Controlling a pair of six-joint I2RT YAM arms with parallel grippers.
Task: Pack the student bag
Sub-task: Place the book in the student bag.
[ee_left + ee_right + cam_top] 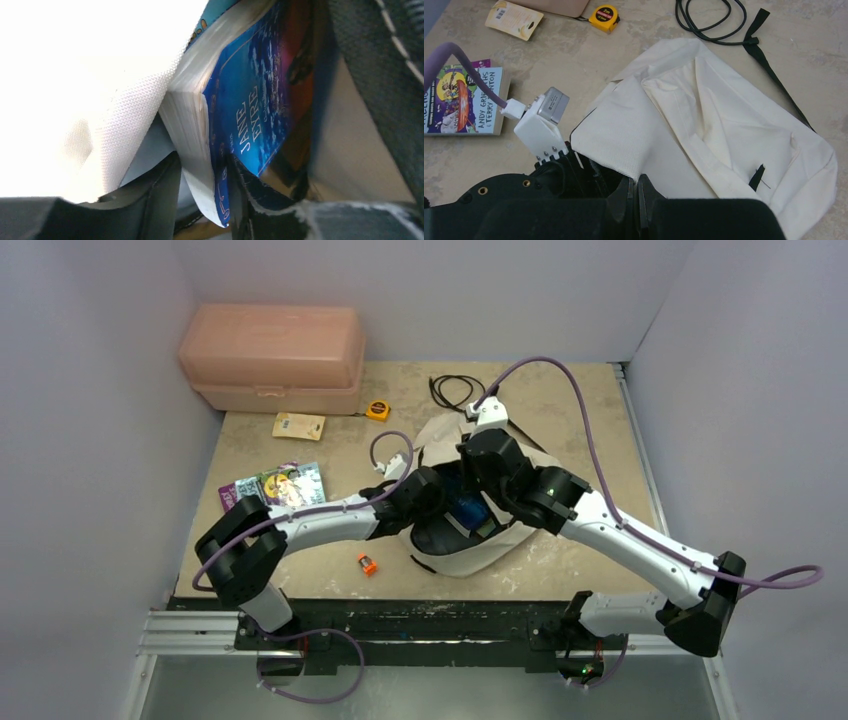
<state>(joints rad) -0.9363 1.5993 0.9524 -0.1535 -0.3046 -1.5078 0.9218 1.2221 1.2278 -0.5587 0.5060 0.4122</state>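
My right jaws clenched on the student bag [724, 130] edge, Jane Eyre paperback [255, 100] sat between my left jaws, whether gripped I couldn't tell

We look down on a mottled beige worktop [560, 400]. A pink plastic box [272, 358] sits at its far left corner, with a yellow packet [299, 426], a tape measure [377, 410] and a black cable [455, 392] nearby. Colourful books [275, 487] lie at the left, the cream student bag [470, 555] in the middle, and a small orange item [367, 564] beside it.
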